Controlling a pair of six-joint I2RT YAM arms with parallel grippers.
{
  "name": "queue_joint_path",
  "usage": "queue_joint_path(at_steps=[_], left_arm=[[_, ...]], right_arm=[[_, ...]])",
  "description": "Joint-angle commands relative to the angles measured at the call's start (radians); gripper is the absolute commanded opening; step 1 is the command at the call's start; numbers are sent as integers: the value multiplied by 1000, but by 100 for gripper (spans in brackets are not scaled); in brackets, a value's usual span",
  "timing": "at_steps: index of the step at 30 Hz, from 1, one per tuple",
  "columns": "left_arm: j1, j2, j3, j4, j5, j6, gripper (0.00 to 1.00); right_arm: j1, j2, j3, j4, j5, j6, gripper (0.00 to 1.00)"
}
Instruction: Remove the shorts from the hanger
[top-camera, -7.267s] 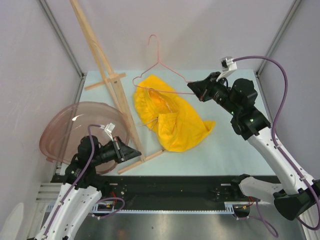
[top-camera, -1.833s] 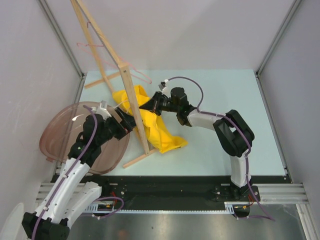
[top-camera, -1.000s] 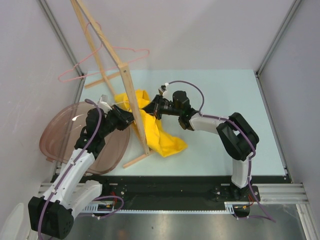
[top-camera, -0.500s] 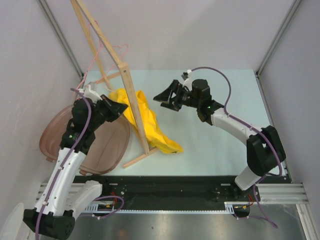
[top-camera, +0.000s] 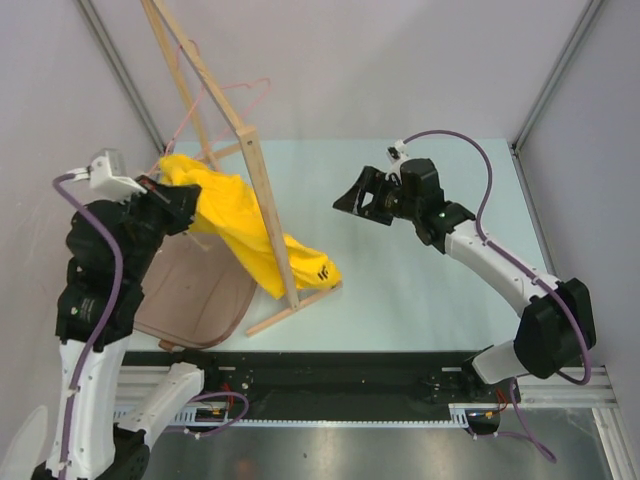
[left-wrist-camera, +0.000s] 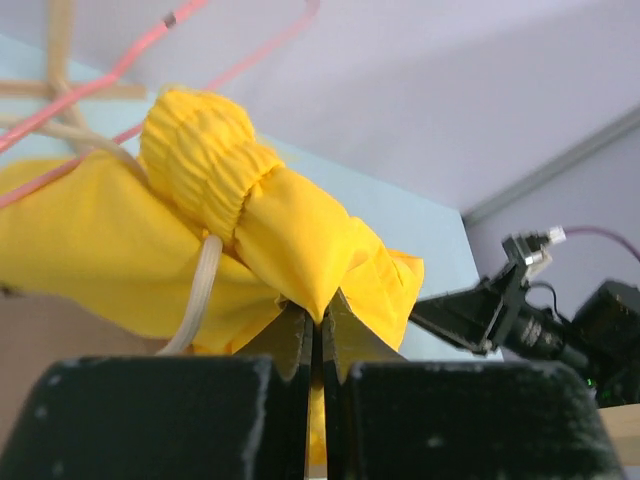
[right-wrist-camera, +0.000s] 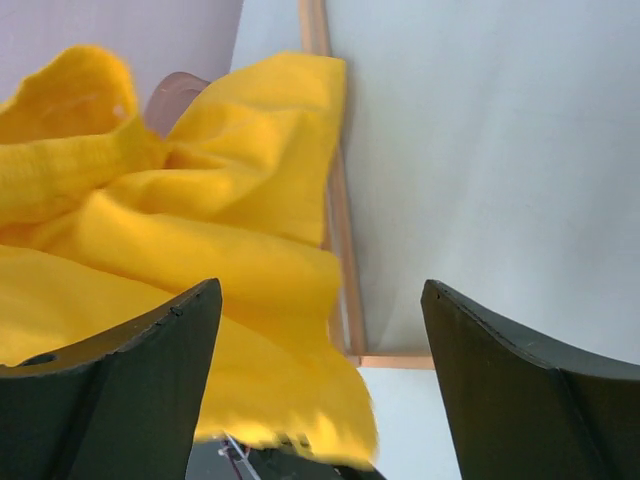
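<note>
Your left gripper (top-camera: 185, 203) has risen, hoisting the shorts (top-camera: 250, 235) up beside the wooden rack (top-camera: 265, 210), below the hanger (left-wrist-camera: 100, 78). It's clamped on their fabric. Your right gripper (top-camera: 352, 200) has backed off, spread wide and empty.

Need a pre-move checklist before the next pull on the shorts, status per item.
1. Grip: left gripper has its jaws shut on a fold of the shorts: ok.
2. The right gripper has open, empty jaws, apart from the fabric: ok.
3. Shorts free of the hanger: cannot tell; pink wire runs beside the waistband.
4. Shorts clear of the wooden rack: not ok; fabric spans both sides of its post.
5. Pull path clear of the right arm: ok.
</note>
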Motion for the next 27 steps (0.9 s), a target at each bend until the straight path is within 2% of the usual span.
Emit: queue_joint_path(at_steps=[1,6,10,17,21,27], left_arm=[[8,-45,157,-25,-204,113,0],[8,-97,208,-44,-394,191,0],[8,-113,187,-53,-459,219,0],[8,-123,43,-114,-479,179,0],[8,-159,-59,-146,-537,145,0],[8,-140,-205,-91,-566,183,0]], right_arm=[[1,-49,-5,-60,59,-64,86],[1,-73,-14,-68,77,-75,86],[5,-84,-20,-66,82,-75,86],[11,-93,-31,-79,97,-90,87],[14,-98,-46,-77,99,-95,87],[24,-89,-68,-60,99,-95,87]])
